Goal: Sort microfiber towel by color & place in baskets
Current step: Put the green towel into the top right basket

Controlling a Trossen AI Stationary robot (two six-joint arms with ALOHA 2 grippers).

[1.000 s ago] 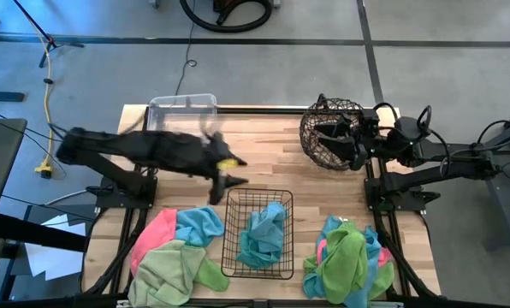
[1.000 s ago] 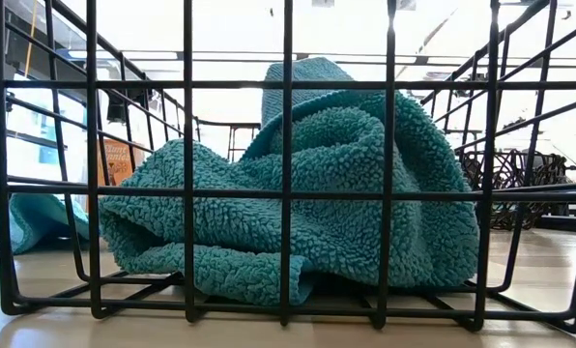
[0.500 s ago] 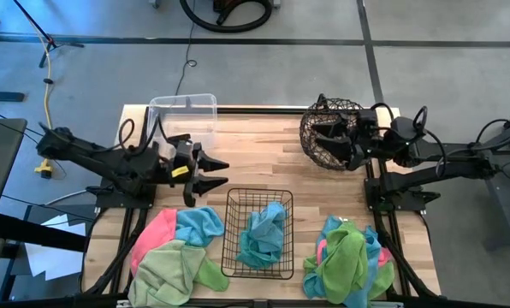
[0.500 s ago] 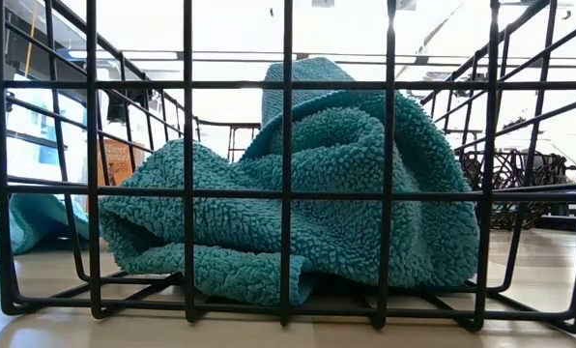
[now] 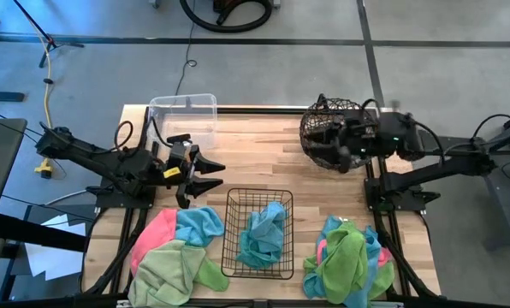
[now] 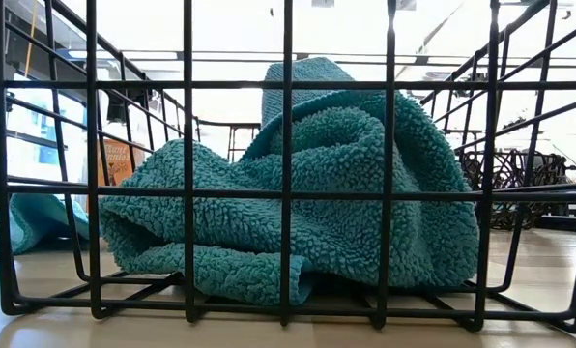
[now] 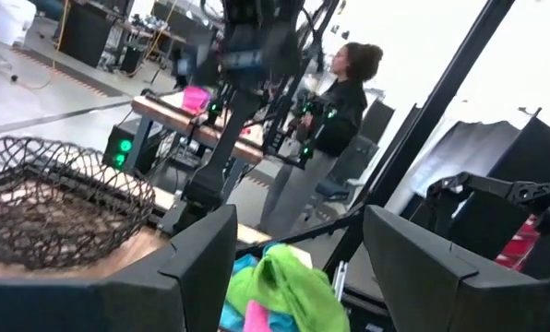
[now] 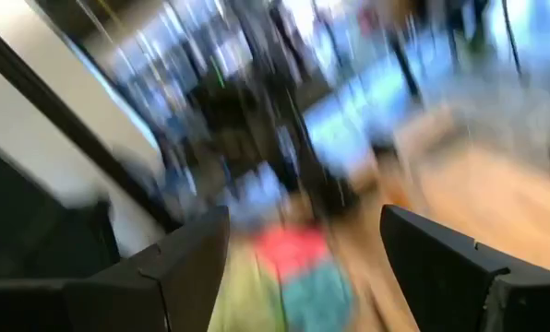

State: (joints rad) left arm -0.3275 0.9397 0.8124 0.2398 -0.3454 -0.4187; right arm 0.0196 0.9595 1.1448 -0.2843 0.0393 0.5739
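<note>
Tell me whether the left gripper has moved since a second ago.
Yes. The left gripper has pulled back from the black wire basket, toward the table's left side.

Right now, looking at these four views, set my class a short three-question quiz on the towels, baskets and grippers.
1. True or false: the black wire-grid basket holds a pink towel.
2. Which container is nearest the right gripper? A clear plastic tub; B round wire basket; C black wire-grid basket.
3. Fill in: both the left gripper and the right gripper are ____ and hold nothing.

Key: 1 false, it holds a light blue towel. 2 B. 3 open.
</note>
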